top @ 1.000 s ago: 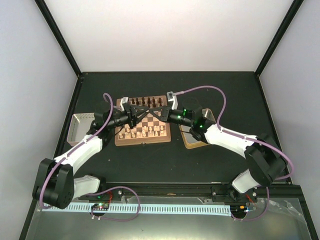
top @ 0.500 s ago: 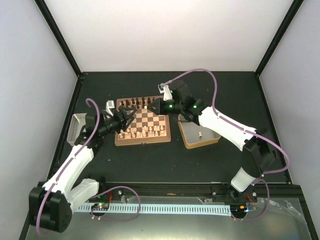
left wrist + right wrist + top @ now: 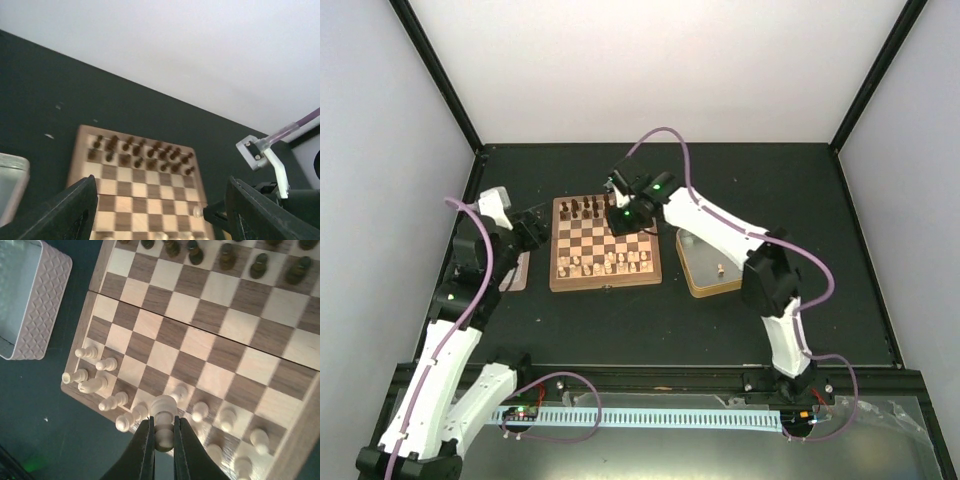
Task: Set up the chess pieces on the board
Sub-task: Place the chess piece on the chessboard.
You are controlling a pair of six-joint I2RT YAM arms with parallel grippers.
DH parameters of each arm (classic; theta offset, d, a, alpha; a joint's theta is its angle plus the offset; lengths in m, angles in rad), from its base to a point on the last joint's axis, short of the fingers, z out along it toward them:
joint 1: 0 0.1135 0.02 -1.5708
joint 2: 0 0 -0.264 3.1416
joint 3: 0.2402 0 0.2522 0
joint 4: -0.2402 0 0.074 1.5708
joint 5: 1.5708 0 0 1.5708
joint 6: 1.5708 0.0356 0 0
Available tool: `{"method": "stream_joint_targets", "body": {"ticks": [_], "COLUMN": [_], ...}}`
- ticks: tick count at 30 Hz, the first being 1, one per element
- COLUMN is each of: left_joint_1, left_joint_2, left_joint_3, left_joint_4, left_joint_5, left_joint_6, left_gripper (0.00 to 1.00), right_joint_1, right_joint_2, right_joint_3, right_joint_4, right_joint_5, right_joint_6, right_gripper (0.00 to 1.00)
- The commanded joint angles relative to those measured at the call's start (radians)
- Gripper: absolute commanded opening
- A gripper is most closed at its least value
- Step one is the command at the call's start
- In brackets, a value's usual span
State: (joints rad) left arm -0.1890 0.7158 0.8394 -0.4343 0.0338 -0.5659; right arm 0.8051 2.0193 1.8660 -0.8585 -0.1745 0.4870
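Since a second ago, we are carrying a pale chess piece (image 3: pixel 163 409), pinched in our right claw (image 3: pixel 162 426), out over the board (image 3: pixel 215 335) for placing, while pulling our wide-open left claw (image 3: pixel 161 196) aside.

Chess pieces (image 3: pixel 607 263) on board (image 3: pixel 605 238), tin (image 3: pixel 701 272) right.

There are one chessboard (image 3: pixel 605 240), two tins (image 3: pixel 698 262), two robot arms (image 3: pixel 720 225), two rows of dark chessmen (image 3: pixel 137 162) and over a dozen pale chessmen (image 3: pixel 105 364), too small for exact counts.

Overhead, two wrist views — shared board (image 3: pixel 595 241)
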Motion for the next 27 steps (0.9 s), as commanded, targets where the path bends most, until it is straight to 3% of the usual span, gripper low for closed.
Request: {"method": "stream_joint_targets", "body": {"ticks": [1, 8, 27], "left_joint_1": [0.003, -0.009, -0.023], "left_joint_2": [-0.026, -0.049, -0.053], "left_joint_3": [0.042, 0.017, 0.014], "left_joint_4": [-0.094, -0.094, -0.088], "left_joint_5": [-0.192, -0.274, -0.301], "left_joint_6": [0.186, 0.184, 0.180], "left_gripper": [0.72, 0.75, 0.77], "right_joint_1": [0.044, 0.082, 0.111], "right_joint_2": [0.129, 0.315, 0.445], "right_joint_3": [0.191, 0.432, 0.468], "right_joint_4": [-0.175, -0.289, -0.272], "right_joint_5": [0.074, 0.090, 0.032], "right_joint_6": [-0.043, -0.050, -0.103], "right_gripper": [0.01, 0.01, 0.03]}}
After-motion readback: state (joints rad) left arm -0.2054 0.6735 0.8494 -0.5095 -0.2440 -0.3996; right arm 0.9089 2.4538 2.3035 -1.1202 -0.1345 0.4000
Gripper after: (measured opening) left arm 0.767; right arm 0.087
